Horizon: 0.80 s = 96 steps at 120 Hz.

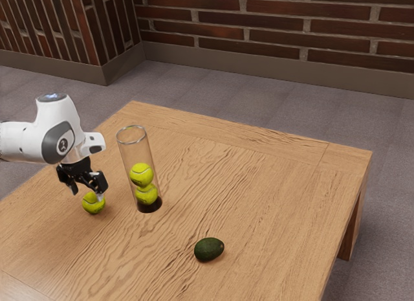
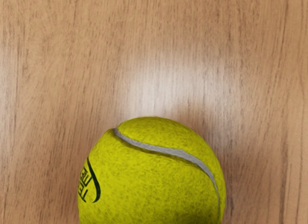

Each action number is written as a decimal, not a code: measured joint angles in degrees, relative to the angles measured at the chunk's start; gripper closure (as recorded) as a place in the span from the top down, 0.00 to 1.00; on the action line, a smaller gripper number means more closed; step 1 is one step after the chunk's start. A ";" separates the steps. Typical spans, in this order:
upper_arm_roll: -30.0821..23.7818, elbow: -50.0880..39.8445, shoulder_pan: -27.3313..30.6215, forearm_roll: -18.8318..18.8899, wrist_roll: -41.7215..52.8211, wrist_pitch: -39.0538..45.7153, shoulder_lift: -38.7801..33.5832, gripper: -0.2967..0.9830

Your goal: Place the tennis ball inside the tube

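While two balls (image 1: pixel 141 174) sat inside the tube (image 1: pixel 143 152), the tennis ball (image 1: pixel 92 206) lay outside

Above this ball, the gripper (image 1: pixel 88 195) was open, holding nothing. The tube stood upright nearby; one avocado (image 1: pixel 209 249) was farther along the bench (image 1: pixel 278 210). Dark print on the ball showed "TE", the rest unclear.

Fuzzy tennis ball (image 2: pixel 149 185), glassy tube (image 1: pixel 135 152), wooden table (image 1: pixel 278 197) (faintly glossy)

High exterior, close wrist, seemingly downward, ball (image 2: pixel 156 185) shared
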 joint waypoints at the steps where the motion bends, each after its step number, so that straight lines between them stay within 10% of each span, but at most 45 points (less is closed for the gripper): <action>1: 0.00 0.02 -0.02 0.02 0.03 0.24 0.21 0.77; 96: 0.98 0.69 -0.08 0.15 1.36 7.14 6.03 0.54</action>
